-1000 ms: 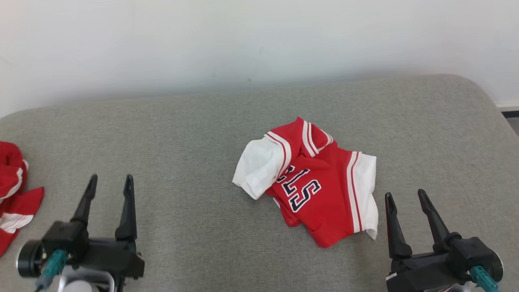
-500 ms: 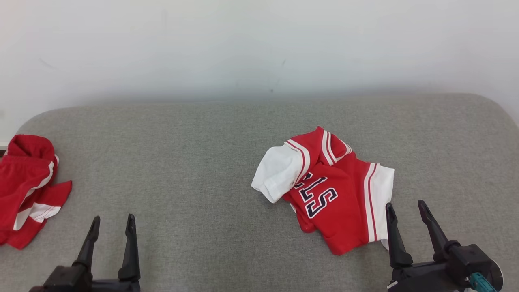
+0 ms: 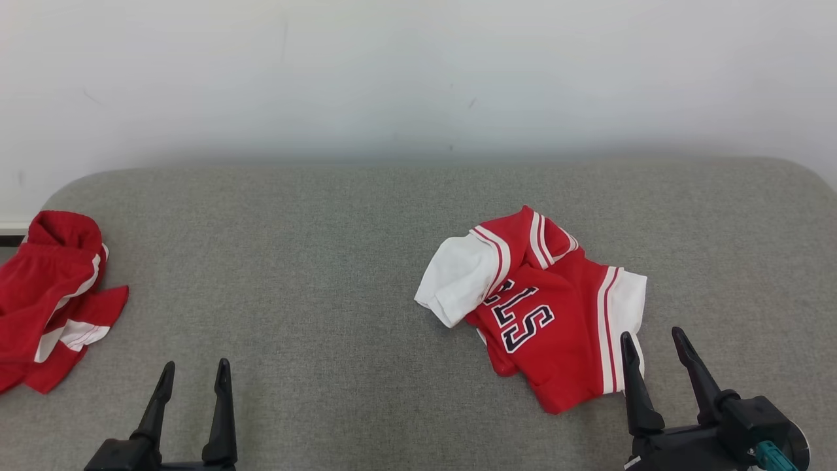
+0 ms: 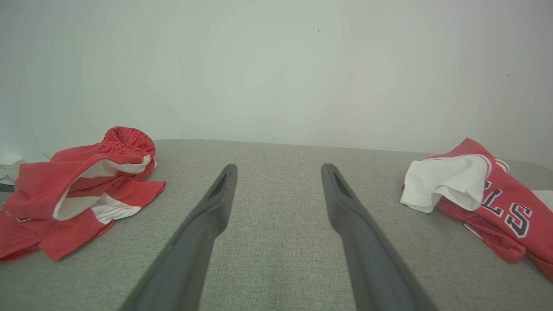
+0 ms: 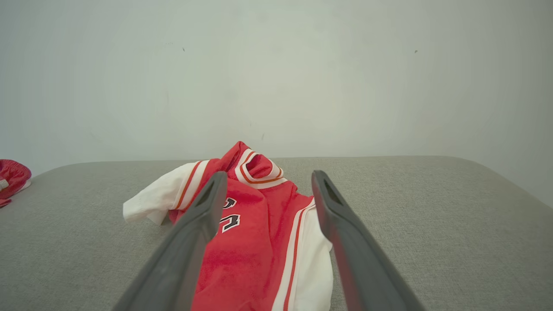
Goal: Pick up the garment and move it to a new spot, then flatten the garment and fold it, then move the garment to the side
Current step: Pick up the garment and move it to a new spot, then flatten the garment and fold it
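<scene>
Left pincer (image 3: pixel 196 364) & right pincer (image 3: pixel 650 335): matte black, long tapered fingers (image 3: pixel 637 392); teal plug (image 3: pixel 775 453) on right.

The right jaws, spread wide and empty, frame the crumpled red-and-white garment (image 5: pixel 259 233) at 6 o'clock on the grey worktop (image 5: pixel 432 207); another red cloth (image 5: pixel 13 177) lies at 9 o'clock.
</scene>
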Robot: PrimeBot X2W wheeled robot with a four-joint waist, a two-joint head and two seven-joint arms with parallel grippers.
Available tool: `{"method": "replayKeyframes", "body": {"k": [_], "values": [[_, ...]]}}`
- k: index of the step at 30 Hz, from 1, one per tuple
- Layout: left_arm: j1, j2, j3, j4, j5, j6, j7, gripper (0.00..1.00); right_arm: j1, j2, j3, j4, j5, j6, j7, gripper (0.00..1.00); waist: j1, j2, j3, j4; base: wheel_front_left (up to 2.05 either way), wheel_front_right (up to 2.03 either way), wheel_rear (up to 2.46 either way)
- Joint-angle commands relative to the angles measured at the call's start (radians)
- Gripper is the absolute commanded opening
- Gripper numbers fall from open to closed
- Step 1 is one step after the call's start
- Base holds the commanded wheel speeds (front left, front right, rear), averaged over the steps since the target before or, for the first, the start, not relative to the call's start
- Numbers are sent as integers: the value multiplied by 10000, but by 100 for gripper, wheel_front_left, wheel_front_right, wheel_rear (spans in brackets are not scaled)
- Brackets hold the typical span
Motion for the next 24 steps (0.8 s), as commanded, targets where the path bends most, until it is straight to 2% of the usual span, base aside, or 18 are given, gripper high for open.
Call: {"method": "replayKeyframes", "body": {"k": [1, 24], "values": [[107, -59, 60, 25, 97, -63, -34, 100, 96, -11, -3, -1, 65, -22, -4, 100, 0, 0, 44, 14, 0, 0, 0], [-31, -248, 322, 217, 453, -239, -34, 100, 79, -13, 17, 35, 45, -22, -4, 100, 0, 0, 100, 57, 0, 0, 0]]}}
